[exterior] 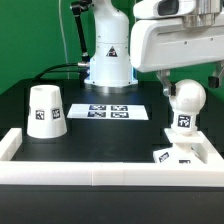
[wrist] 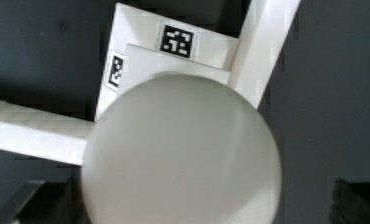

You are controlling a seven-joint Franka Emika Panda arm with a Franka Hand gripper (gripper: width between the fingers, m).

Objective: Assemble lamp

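The ball-shaped bulb [exterior: 187, 97] stands upright on its tagged stem over the flat square base [exterior: 176, 156], which lies in the corner on the exterior view's right. The stem sits in the base. My gripper [exterior: 187, 86] straddles the bulb's ball from above. In the wrist view the bulb [wrist: 182, 150] fills the middle, and the dark fingers [wrist: 45, 203] stay out at the frame's edges, the right one with a gap to the ball, the left one right at its edge. The base [wrist: 164, 55] shows beyond it. The tapered shade [exterior: 45, 110] stands alone on the exterior view's left.
A raised white wall [exterior: 100, 168] runs along the front and both sides of the black table; its bars [wrist: 31, 125] show in the wrist view. The marker board [exterior: 110, 111] lies mid-table in front of the robot's pedestal [exterior: 108, 60].
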